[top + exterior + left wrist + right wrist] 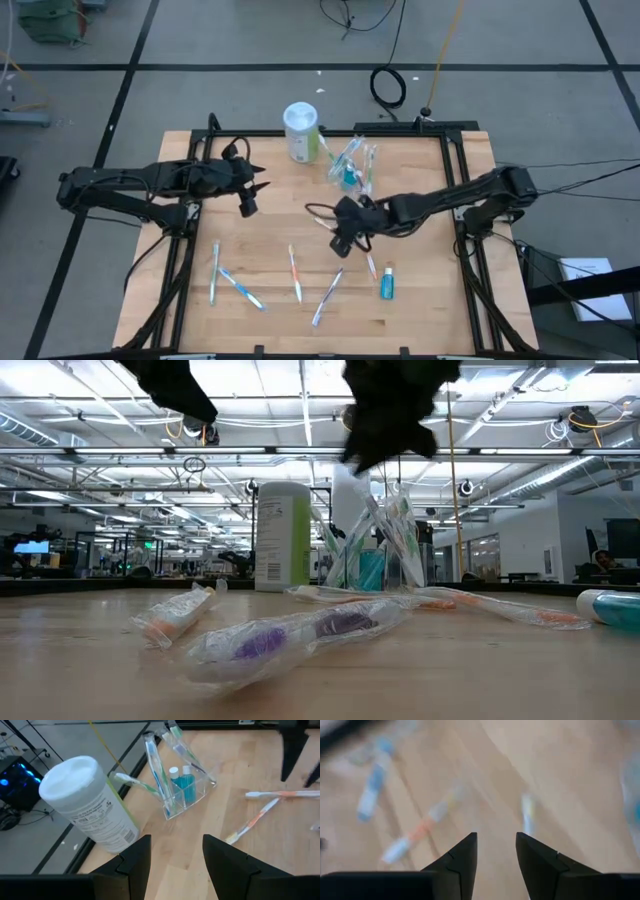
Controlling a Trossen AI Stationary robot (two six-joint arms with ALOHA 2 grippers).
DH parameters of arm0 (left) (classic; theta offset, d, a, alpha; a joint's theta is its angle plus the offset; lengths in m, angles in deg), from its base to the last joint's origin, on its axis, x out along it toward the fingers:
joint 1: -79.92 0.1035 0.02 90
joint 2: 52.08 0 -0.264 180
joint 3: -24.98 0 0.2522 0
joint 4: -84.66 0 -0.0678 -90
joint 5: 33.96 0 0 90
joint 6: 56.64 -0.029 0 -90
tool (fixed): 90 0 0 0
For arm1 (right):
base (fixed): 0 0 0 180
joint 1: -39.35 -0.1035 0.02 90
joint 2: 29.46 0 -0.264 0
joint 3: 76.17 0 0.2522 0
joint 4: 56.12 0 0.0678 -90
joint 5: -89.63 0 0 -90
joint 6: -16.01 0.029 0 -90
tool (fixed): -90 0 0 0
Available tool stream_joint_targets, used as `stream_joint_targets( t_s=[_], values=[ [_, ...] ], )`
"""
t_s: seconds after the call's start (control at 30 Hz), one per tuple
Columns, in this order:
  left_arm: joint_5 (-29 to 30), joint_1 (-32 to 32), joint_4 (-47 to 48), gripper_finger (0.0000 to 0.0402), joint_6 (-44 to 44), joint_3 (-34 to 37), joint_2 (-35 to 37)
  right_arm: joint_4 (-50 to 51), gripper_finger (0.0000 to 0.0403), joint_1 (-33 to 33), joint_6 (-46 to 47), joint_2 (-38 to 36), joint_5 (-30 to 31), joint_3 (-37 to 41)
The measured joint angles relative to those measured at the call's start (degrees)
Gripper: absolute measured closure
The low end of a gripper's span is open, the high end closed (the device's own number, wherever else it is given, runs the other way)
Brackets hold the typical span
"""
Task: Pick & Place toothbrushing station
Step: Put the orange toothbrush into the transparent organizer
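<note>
The pale wooden counter (420, 300) carries a white canister (300, 130) and a clear plastic cup (350, 165) beyond the right tool (343, 238), which hangs released and empty. Slim wrapped toothbrushes (295, 275) lie beneath it; descend squarely, jaws straddling one handle. The left tool (248, 203) waits, released.

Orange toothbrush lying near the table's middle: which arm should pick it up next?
Probably the right. The right gripper hangs open close beside the orange toothbrush, with nothing held. The left gripper, also open, sits farther back toward the wipes canister.
</note>
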Motion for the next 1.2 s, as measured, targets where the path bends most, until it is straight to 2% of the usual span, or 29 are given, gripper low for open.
stream_joint_targets(
  t_s=[0.13,0.23,0.33,0.5,0.57,0.83,0.97,1.2],
  values=[
    [0.0,0.0,1.2,0.0218,-1.7,0.0,-0.1,6.6,0.0275,-1.0,9.2,1.8,-1.8,0.0],
    [0.0,0.0,1.6,0.0218,-1.9,0.0,0.0,7.9,0.0275,-1.5,10.5,3.0,-4.4,1.3],
    [0.0,0.0,2.5,0.0217,-1.7,0.0,0.0,8.2,0.0275,-1.9,16.6,3.7,-7.0,3.3],
    [-0.1,0.0,4.9,0.0217,-0.6,0.0,0.0,12.1,0.0275,-1.5,24.0,3.8,-6.3,7.7],
    [-0.1,0.0,5.1,0.0217,0.6,0.0,0.0,10.7,0.0275,-1.1,26.2,3.8,-5.1,10.4],
    [-0.1,0.0,5.6,0.0217,3.8,0.0,0.0,-13.4,0.0277,1.2,26.5,3.8,-9.8,22.5],
    [-0.2,0.0,6.1,0.0217,3.9,0.0,0.0,-13.7,0.0298,2.2,26.1,3.4,-9.7,25.5],
    [-0.1,0.0,6.1,0.0217,3.9,0.0,0.0,-14.0,0.0369,3.0,18.1,2.3,-11.5,26.2]
  ],
)
